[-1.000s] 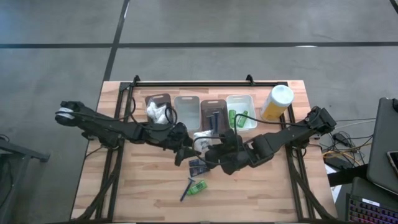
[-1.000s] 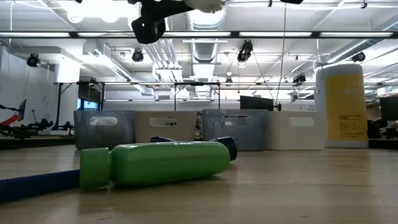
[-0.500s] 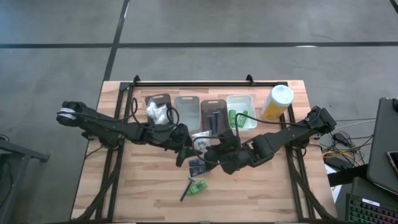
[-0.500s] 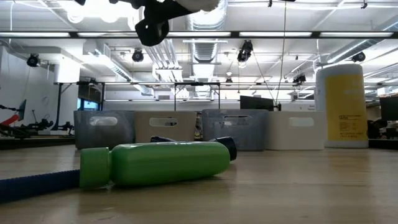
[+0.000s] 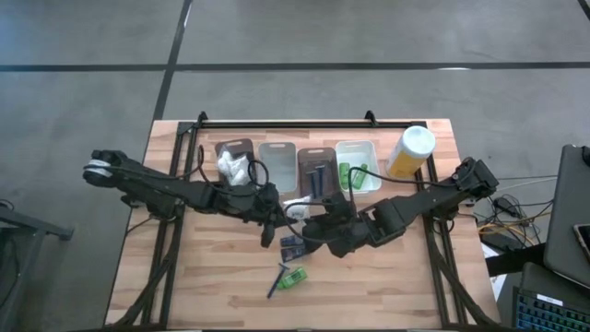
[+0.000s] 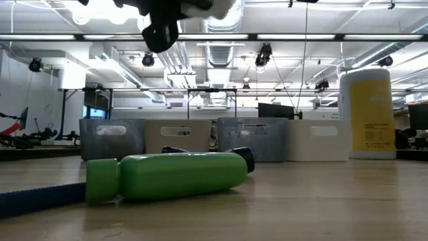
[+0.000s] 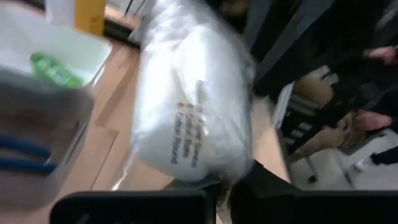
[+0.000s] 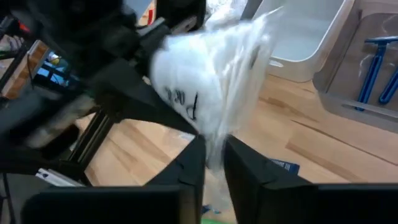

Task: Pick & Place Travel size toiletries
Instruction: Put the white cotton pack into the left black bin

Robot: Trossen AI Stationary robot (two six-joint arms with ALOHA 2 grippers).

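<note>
A white puffy bundle (image 5: pixel 297 205) in clear wrap hangs above the middle of the table between my two grippers. My left gripper (image 5: pixel 281 215) is shut on it from the table's left, my right gripper (image 5: pixel 310 221) from the right. The bundle fills the left wrist view (image 7: pixel 186 112). A green mini bottle (image 5: pixel 295 278) lies on its side near the front edge, large in the low view (image 6: pixel 167 176). A blue razor (image 5: pixel 276 280) lies beside it. A small dark packet (image 5: pixel 292 244) lies on the wood below the grippers. My left gripper pinches the wrapped bundle's near end (image 7: pixel 199 171) between its two fingers, reaching in roughly level from the table's left. The bundle stands out beyond the fingers, clear of the table. My right gripper pinches the loose clear wrap (image 8: pixel 216 146) at the bundle's edge between its two fingers (image 8: pixel 193 165), coming from the table's right. The bundle sits beyond the fingertips, lifted clear of the wood.
Several bins stand in a row at the far side: a brown one (image 5: pixel 234 152) with white bundles, a clear one (image 5: pixel 277 161), a brown one (image 5: pixel 316 166) with razors, a white one (image 5: pixel 358 166) with green bottles. A yellow canister (image 5: pixel 410 150) stands at the far right.
My left gripper has moved a little toward the table's right, up to the bundle in my right gripper, and has shut on it. The bundle stays lifted between the two grippers.
</note>
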